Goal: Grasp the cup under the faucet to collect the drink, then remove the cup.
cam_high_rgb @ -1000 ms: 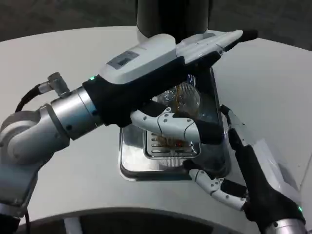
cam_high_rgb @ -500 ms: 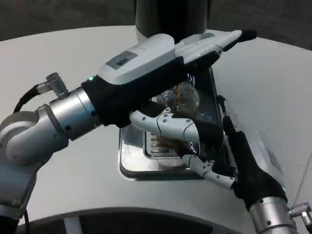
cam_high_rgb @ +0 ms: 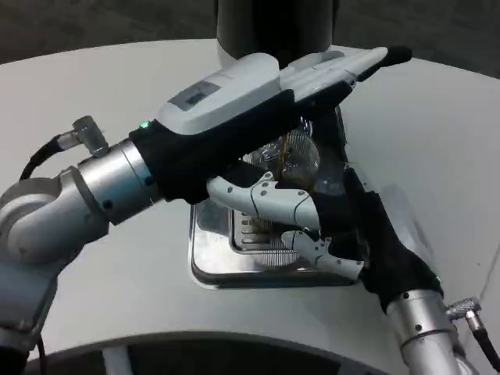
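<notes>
Clear cup [cam_high_rgb: 295, 156] sits on the steel drip tray [cam_high_rgb: 205, 258] beneath the dispenser while filling proceeds, left hand [cam_high_rgb: 258, 141] extended above it, grasp undeterminable, right hand [cam_high_rgb: 344, 234] beside it, contact unclear; removal next requires a confirmed hold.

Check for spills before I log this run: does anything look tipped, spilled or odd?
Nothing stands out. The clear cup sits over the metal drip tray, brown drink inside, no puddle visible.

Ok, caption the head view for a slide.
Left robot hand reaches over clear cup on metal drip tray; right robot hand closes in.
</notes>
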Action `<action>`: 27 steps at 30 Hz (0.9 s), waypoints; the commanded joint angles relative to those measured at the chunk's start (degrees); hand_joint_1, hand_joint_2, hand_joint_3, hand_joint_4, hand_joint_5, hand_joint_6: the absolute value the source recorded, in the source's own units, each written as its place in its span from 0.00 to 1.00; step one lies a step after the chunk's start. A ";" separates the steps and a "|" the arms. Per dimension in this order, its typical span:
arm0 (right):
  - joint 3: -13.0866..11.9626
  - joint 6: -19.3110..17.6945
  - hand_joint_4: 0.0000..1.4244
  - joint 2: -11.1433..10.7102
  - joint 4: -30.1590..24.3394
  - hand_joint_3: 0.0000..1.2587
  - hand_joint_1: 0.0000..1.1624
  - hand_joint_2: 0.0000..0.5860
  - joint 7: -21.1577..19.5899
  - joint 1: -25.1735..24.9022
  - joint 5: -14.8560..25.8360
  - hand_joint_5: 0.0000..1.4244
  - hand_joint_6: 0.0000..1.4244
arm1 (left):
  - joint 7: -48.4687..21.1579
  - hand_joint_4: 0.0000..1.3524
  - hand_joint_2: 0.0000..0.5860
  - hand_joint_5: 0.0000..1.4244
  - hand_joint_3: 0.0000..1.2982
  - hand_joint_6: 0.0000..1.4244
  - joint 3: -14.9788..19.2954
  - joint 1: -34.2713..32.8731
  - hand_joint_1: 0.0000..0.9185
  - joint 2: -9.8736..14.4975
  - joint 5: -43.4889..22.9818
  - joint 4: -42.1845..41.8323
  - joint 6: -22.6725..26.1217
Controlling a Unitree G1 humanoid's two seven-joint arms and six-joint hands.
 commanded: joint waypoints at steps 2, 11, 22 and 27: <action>0.62 -2.40 0.00 0.45 2.74 0.00 0.59 0.31 -2.61 -2.00 1.22 0.00 0.00 | -1.25 0.00 0.15 0.03 0.00 0.01 -1.13 1.03 0.00 0.81 0.23 -0.96 0.30; 1.36 -4.47 0.00 0.14 6.93 0.00 0.59 0.31 -4.60 -5.62 2.09 0.00 0.00 | -1.31 0.00 0.15 0.03 0.00 0.01 -1.24 1.12 0.00 0.97 0.24 -1.09 0.47; 2.21 -6.41 0.00 0.59 11.13 0.00 0.60 0.30 -6.11 -7.95 2.75 0.00 0.00 | -1.49 0.00 0.15 0.03 0.00 0.01 -1.28 1.28 0.00 1.37 0.12 -1.10 0.36; 1.73 -7.35 0.00 1.62 13.95 0.00 0.61 0.30 -7.44 -8.76 4.29 0.00 0.02 | -1.52 0.00 0.15 0.03 0.00 0.01 -1.12 1.40 0.00 1.70 -0.06 -1.16 0.37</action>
